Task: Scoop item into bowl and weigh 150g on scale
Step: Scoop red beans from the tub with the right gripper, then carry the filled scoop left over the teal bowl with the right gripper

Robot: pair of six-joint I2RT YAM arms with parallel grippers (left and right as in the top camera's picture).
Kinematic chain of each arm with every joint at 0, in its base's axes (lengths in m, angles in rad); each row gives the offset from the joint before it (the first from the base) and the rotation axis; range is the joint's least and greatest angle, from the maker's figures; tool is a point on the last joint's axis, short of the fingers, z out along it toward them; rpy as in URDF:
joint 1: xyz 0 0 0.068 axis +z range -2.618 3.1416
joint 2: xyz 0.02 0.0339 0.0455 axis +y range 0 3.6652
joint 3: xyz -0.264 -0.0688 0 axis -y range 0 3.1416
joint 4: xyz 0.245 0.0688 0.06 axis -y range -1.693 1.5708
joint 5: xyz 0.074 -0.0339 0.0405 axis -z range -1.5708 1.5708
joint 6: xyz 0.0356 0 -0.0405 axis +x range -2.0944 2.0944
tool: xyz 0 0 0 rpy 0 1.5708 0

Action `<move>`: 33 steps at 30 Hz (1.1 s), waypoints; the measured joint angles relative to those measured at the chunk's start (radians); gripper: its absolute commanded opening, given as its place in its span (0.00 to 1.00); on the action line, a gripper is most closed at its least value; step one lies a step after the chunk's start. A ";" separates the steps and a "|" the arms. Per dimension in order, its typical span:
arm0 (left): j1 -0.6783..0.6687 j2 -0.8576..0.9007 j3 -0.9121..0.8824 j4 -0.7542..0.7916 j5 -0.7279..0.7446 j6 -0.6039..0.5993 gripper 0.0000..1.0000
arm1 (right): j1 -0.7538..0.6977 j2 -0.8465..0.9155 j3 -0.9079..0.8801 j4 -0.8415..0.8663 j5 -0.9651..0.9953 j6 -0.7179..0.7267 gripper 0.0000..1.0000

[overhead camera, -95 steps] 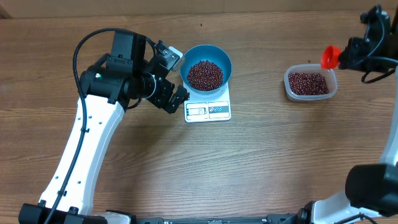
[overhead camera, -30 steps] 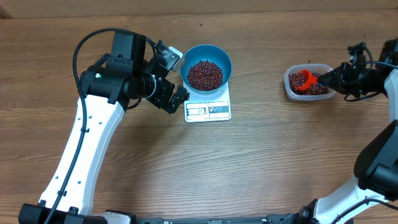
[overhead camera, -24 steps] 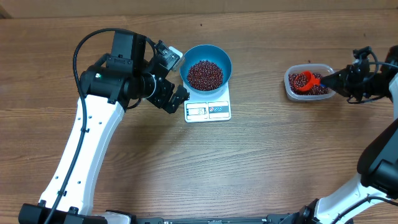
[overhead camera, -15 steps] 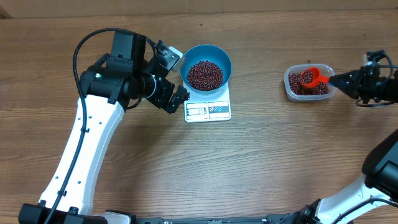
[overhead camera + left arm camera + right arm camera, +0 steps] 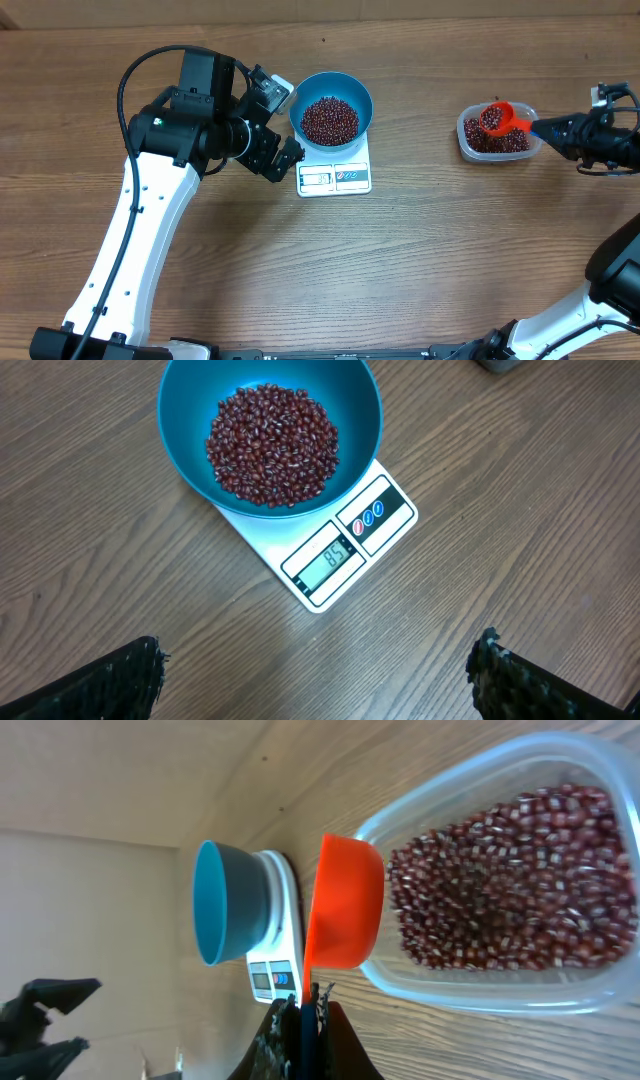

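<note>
The blue bowl [image 5: 367, 104] sits on the white scale [image 5: 335, 178] and holds a heap of dark red beans [image 5: 329, 120]. The scale's display [image 5: 327, 557] reads 85. My left gripper [image 5: 283, 128] stays just left of the bowl, open and empty, with its fingertips [image 5: 125, 680] wide apart over bare wood. My right gripper [image 5: 545, 127] is shut on the handle of an orange scoop [image 5: 496, 118], which carries beans above the clear tub [image 5: 536, 146]. From the right wrist, the scoop [image 5: 345, 900] hangs over the tub's near edge [image 5: 480, 990], with the bowl [image 5: 225, 900] beyond.
The clear tub holds more beans [image 5: 510, 880] at the table's right side. Bare wooden tabletop [image 5: 430, 230] lies between the scale and the tub. The left arm's white link [image 5: 150, 215] runs down the left side.
The right gripper has drawn the scoop up out of the tub's beans and slightly back to the right; it now carries beans. The left arm, bowl and scale have not moved.
</note>
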 measured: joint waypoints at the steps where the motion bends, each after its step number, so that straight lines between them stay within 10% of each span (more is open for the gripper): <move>1: 0.000 0.000 0.000 0.000 0.000 0.000 0.99 | 0.000 0.000 0.000 -0.002 -0.009 -0.003 0.04; 33: 0.000 0.000 0.000 0.000 0.000 0.000 1.00 | 0.432 0.000 0.097 -0.007 -0.118 0.056 0.04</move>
